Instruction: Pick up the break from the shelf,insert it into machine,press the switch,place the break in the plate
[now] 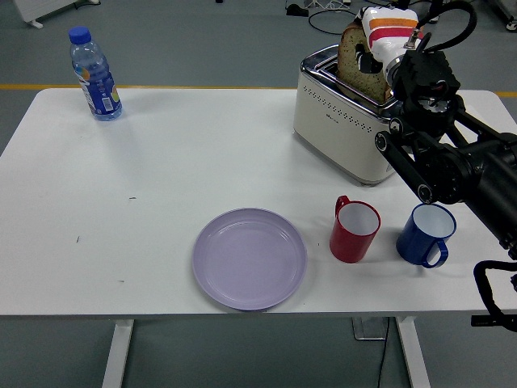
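Right hand (pixel 378 42) is grasping the bread slice (pixel 359 58), which is sitting partly inside the toaster (pixel 343 121) slot on the worktop (pixel 178 178).

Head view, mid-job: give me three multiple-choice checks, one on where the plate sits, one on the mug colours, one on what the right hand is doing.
1. Where is the purple plate?
A. left of the red mug, near the table's front edge
B. beside the water bottle
C. behind the toaster

2. What colours are the two mugs?
A. both white
B. red and blue
C. green and yellow

3. What is the right hand doing?
A. resting open on the table
B. holding the blue mug
C. gripping the bread slice in the toaster's slot

Answers: 1 A, the plate lies just left of the red mug. 2 B, one red, one blue. 3 C, the fingers clasp the slice over the slot.
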You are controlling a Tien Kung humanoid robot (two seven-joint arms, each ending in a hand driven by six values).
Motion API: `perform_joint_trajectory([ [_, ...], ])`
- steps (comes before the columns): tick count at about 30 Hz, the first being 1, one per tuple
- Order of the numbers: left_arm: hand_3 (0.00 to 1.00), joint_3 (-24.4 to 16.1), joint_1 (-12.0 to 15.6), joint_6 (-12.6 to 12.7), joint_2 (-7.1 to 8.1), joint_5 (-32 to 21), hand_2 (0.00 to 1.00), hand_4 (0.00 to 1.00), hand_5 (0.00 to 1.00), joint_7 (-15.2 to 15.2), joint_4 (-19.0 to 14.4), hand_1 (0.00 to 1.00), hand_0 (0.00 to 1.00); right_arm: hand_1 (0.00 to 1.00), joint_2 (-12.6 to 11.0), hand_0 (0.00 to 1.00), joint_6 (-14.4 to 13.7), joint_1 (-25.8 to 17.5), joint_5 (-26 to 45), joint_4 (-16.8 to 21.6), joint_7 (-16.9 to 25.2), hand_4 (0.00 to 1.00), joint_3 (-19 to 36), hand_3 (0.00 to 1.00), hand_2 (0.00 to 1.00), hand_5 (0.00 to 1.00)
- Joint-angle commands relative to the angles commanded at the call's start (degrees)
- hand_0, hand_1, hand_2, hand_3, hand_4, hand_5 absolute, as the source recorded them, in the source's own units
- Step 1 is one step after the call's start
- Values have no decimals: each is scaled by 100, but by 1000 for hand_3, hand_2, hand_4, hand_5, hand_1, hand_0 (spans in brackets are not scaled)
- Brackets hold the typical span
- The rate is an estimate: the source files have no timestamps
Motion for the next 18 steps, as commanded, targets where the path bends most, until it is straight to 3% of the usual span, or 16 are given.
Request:
perform_joint_trajectory([
  [2, 512, 2, 6, -1, 0, 6, 458, 276, 808, 3, 0, 470, 627, 780, 0, 813, -11, -3, 4, 3, 8, 737, 6, 930, 953, 155],
  [13, 512, 15, 30, -12, 0, 20, 459, 276, 807, 14, 0, 470, 627, 790, -45, 815, -34, -33, 36, 35, 70, 753, 2, 926, 953, 163],
  [18, 511, 28, 33, -9, 0, -24, 458, 276, 806, 0, 0, 471, 627, 792, -217, 812, -168, -108, 139, 354, 125, 753, 88, 925, 953, 169],
])
